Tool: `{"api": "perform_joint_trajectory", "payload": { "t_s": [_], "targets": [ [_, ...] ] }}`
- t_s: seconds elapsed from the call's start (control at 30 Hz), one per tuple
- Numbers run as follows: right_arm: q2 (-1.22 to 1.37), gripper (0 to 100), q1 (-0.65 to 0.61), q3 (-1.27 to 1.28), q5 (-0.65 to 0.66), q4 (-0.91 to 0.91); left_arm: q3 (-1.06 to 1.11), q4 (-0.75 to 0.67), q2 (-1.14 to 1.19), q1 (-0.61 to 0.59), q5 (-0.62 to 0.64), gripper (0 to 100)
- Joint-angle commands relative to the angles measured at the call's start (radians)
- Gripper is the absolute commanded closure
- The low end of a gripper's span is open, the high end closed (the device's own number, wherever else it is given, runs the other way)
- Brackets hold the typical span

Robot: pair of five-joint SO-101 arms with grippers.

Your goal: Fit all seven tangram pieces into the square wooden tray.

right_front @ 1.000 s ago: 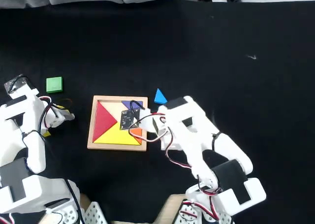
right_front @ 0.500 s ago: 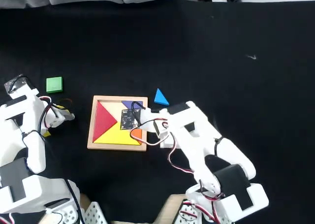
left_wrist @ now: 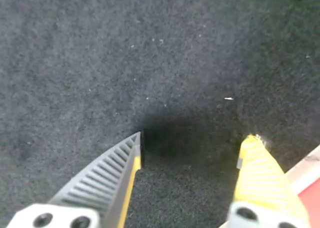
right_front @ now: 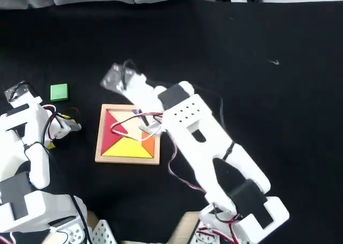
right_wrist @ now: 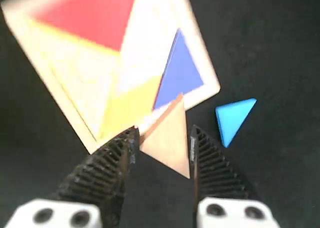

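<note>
On a black, felt-like cloth table (right_front: 241, 67), a pale wooden tray (right_front: 128, 160) sits between two white arms. A flat green square (right_front: 59, 91) lies on the cloth well apart from the tray, beyond the left arm (right_front: 27, 142). The right arm (right_front: 193, 131) stretches diagonally across the tray's right side, and its body and loose wires cover part of the tray.

Inside the tray, a red triangle (right_front: 111, 138) and a yellow triangle (right_front: 127, 148) lie flat with edges meeting. A dark blue triangle (right_wrist: 179, 72) fills one corner. A light blue triangle (right_wrist: 232, 119) lies on the cloth just outside that corner.

The right gripper (right_wrist: 163, 133) has black ribbed fingers clamped on a thin orange triangle (right_wrist: 170, 143), with a tan face toward the camera. It is held close to the tray's corner.

The left gripper (left_wrist: 192, 140) hangs over bare cloth, its grey and yellow ribbed fingers spread apart around nothing.

Compared with a second ago, the right arm has swung up and across, its wrist now past the tray's far edge. It now hides the light blue triangle from the overhead camera. The left arm and the green square have not moved.
</note>
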Motion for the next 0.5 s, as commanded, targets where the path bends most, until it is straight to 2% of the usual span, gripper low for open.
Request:
{"api": "perform_joint_trajectory", "payload": {
  "t_s": [0.0,0.33,0.47],
  "targets": [
    [-0.008,86.4,-0.037,-0.074,-0.250,-0.052,-0.004,-0.005,-0.005,0.010,0.009,69],
    [0.200,86.1,-0.046,-0.142,-0.795,-0.071,-0.002,-0.003,-0.005,0.010,0.009,69],
    [0.328,86.1,-0.046,-0.248,-0.925,-0.064,-0.002,-0.003,-0.005,0.010,0.009,69]
  ]
}}
